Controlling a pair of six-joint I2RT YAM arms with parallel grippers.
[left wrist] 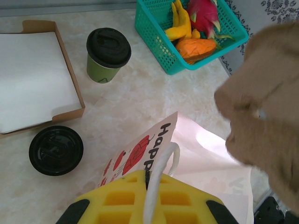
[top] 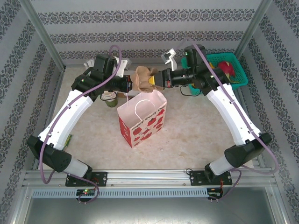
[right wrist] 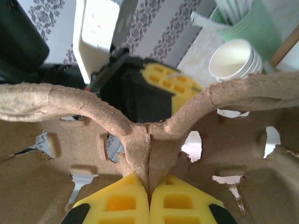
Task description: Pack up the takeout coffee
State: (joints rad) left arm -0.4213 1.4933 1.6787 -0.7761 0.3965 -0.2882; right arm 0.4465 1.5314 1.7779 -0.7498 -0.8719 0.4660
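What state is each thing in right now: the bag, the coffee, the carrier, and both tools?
paper bag: upright on the table, mouth open.
takeout coffee: upright on the table, lid on, not yet packed.
cup carrier: held off the table, no cup in it.
left tool: shut on the bag handle.
right tool: shut on the cup carrier's middle ridge.
cream cups: stacked, lidless.

Hidden, cropped, blurred

In the left wrist view the brown moulded-pulp cup carrier [left wrist: 271, 116] is a blur cut off by the right edge. The white paper gift bag [left wrist: 205, 154] loses its lettering behind the yellow fingers [left wrist: 126, 196]. From above, the left arm [top: 79, 105] half hides a green cup [top: 110, 99].
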